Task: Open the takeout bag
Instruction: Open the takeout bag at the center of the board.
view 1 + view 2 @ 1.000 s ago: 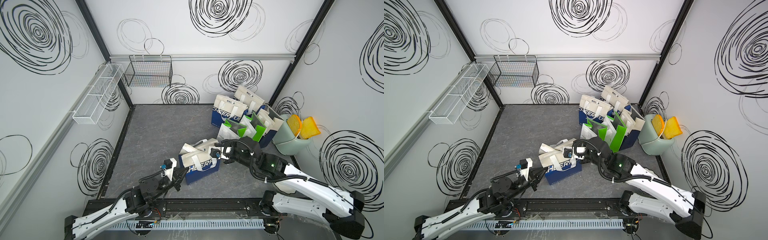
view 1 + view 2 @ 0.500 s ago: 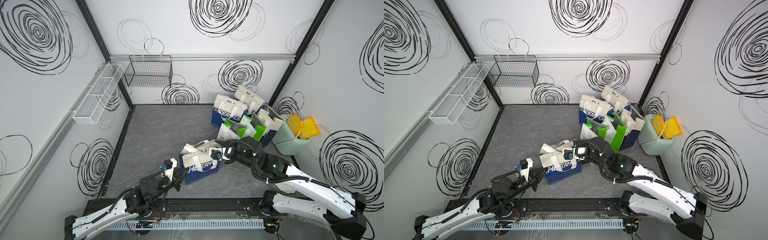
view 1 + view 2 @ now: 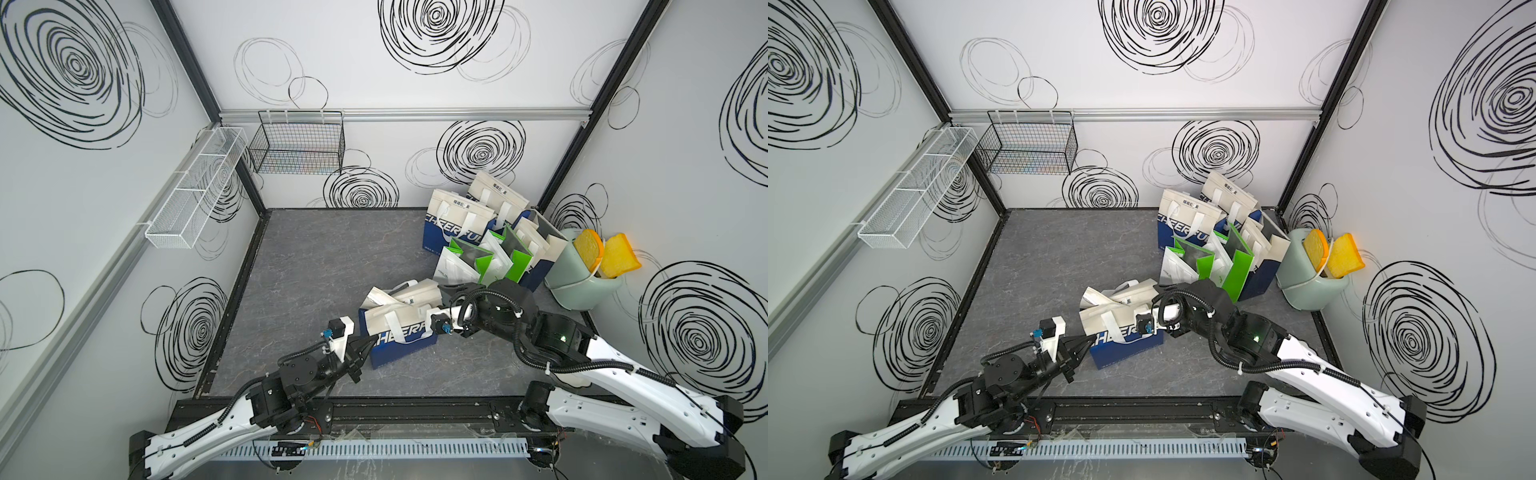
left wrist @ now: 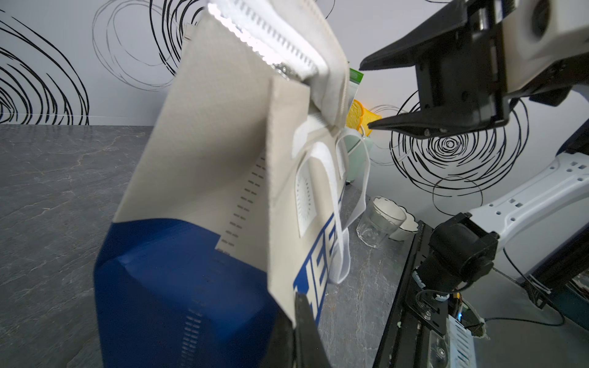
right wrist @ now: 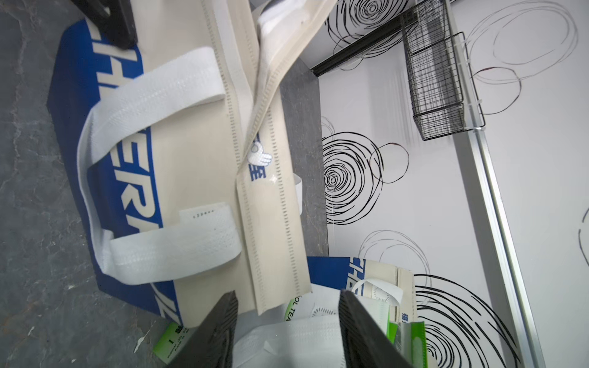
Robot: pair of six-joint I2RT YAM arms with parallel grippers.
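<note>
Takeout bag [image 3: 399,332] stands front-centre on the floor [image 3: 316,266]. I read "HEER" in white on blue (rest covered by a handle). Left gripper [image 3: 368,344] is clamped tight on its side edge. Right gripper [image 5: 288,296] gapes by the top flap, gripping nothing. Rear bag [image 3: 457,224] reads "CHEERFU", with the end hidden.

We note white walls [image 3: 353,95] on three sides, scrawled with black spiral scribbles [image 3: 436,25]. Black corner posts [image 3: 187,58] frame them. An aluminium rail [image 3: 457,113] crosses the back wall, and a black wire basket [image 3: 297,145] hangs from it. A white wire basket [image 3: 195,191] is fixed to the side wall. The surface [image 3: 324,257] is grey and marbled, under even light.
</note>
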